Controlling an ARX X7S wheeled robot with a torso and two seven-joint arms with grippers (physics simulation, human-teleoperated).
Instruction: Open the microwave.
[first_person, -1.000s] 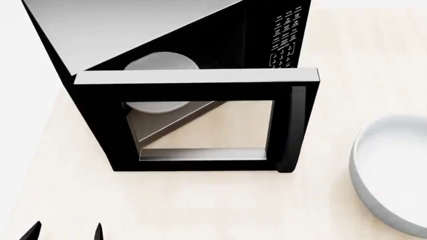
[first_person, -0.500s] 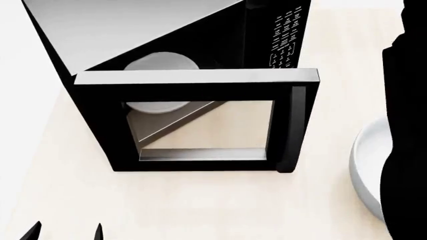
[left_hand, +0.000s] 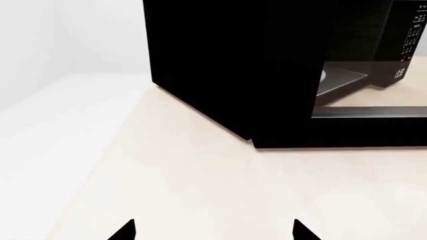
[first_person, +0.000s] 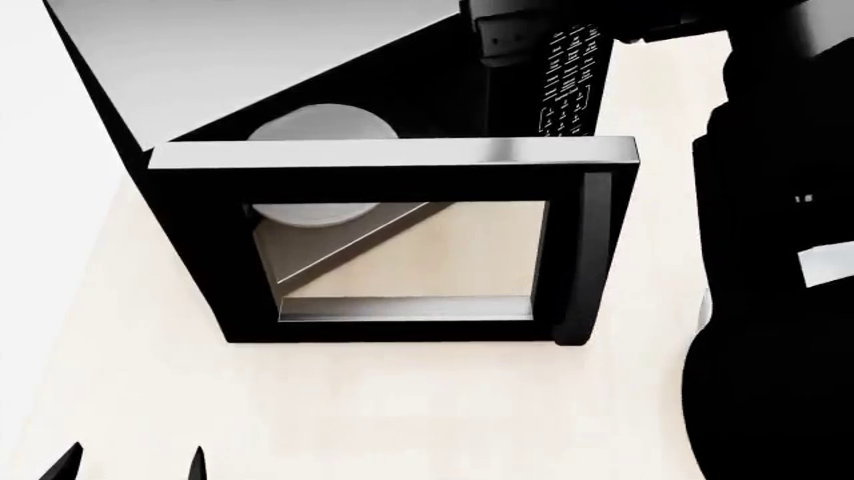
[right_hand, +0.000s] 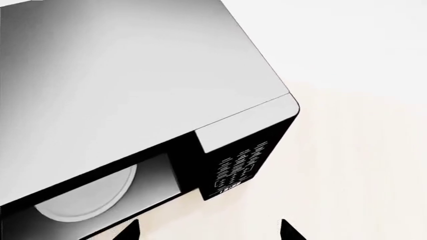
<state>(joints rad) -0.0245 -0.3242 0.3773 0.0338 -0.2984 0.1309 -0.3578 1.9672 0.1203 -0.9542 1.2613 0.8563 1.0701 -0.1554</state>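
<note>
Currently your large black boxy microwave with grey top (first_person: 267, 60) is sitting on the pale wooden counter (first_person: 400, 410), its glass-windowed door (first_person: 400, 250) standing wide open. Your left gripper (first_person: 131, 465) and right gripper (right_hand: 208, 231) are both hanging spread apart, holding nothing.

microwave (first_person: 400, 180): black body, grey top, white keypad lettering | turntable plate (right_hand: 83, 197): white | table (first_person: 400, 410): pale beige

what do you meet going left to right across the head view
left gripper fingertips at the bottom edge → open microwave door with its glass window → door handle → keypad → right arm, dark, along the right edge
</note>
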